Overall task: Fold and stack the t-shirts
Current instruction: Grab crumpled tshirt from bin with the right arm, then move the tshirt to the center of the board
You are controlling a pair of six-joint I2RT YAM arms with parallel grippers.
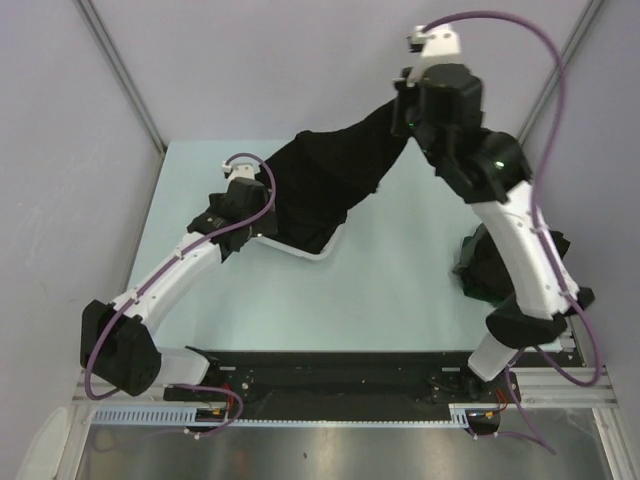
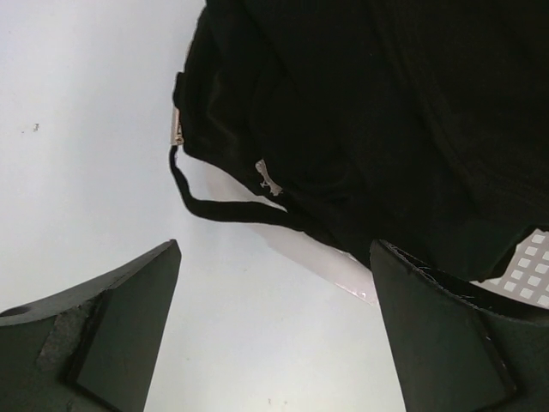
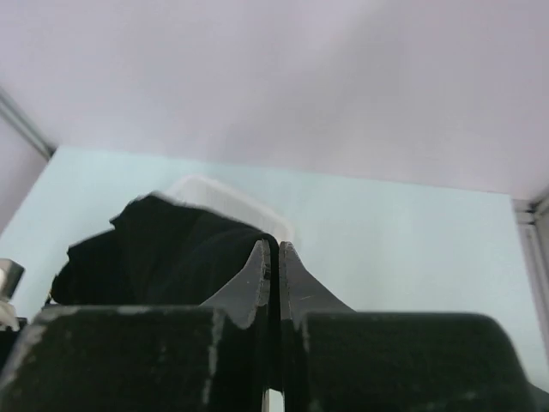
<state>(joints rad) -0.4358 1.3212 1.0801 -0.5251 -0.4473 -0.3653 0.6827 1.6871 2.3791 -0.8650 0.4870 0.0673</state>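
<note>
Jaws pressed together (tips touching), black t-shirt (image 3: 163,249) covering white basket (image 3: 225,194).

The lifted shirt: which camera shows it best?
Top external: the shirt stretches from the basket up to the right gripper. Left wrist shows only a close patch with a label; right wrist only bunched cloth behind its shut fingers.

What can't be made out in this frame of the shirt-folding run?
- Top view: the lifted t-shirt covers the basket, so the number of shirts inside is hidden.
- Top view: the right arm crosses the dark pile, so its folding is unclear.
- Left wrist view: the black cloth runs off the top and right edges.
</note>
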